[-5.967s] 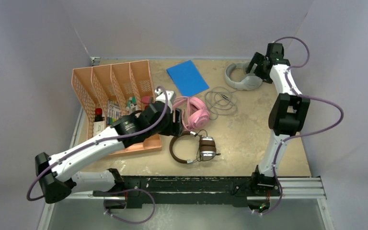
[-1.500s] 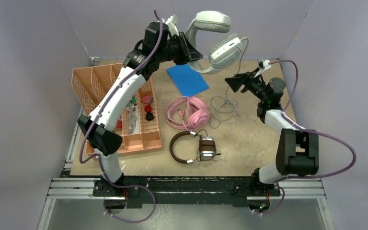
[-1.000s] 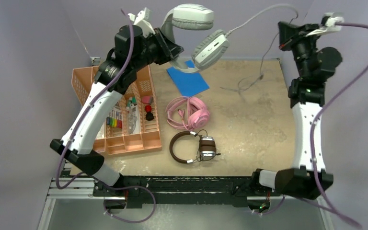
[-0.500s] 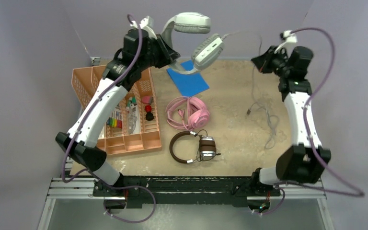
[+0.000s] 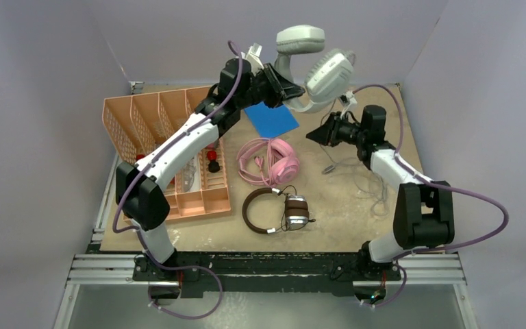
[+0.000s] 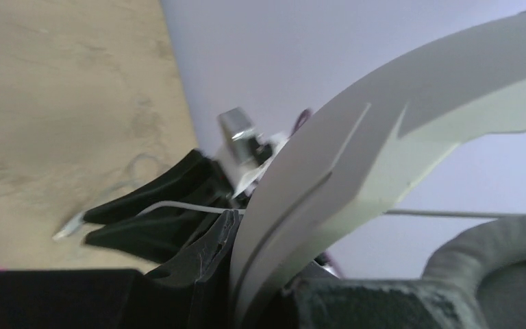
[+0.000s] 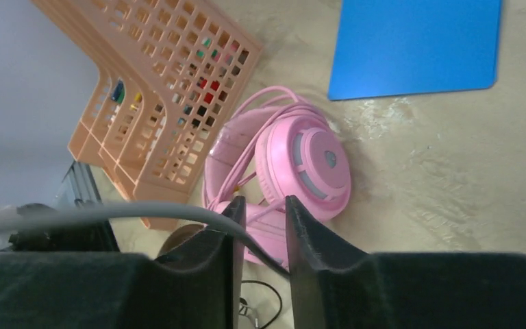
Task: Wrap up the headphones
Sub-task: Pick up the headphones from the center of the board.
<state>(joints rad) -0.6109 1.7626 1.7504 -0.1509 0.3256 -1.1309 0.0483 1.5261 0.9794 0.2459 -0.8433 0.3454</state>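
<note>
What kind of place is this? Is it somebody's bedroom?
Probably a robot lab bench, not a bedroom: a left arm and right arm bolted at the table's edge, plain walls boxing it in, and grey headphones held up in the left claw.

Figure: beige, mottled tabletop enclosed by plain lilac-grey walls at 9, 12 and 3 o'clock; aluminium rail along the 6 o'clock edge. Lighting even and diffuse.
</note>
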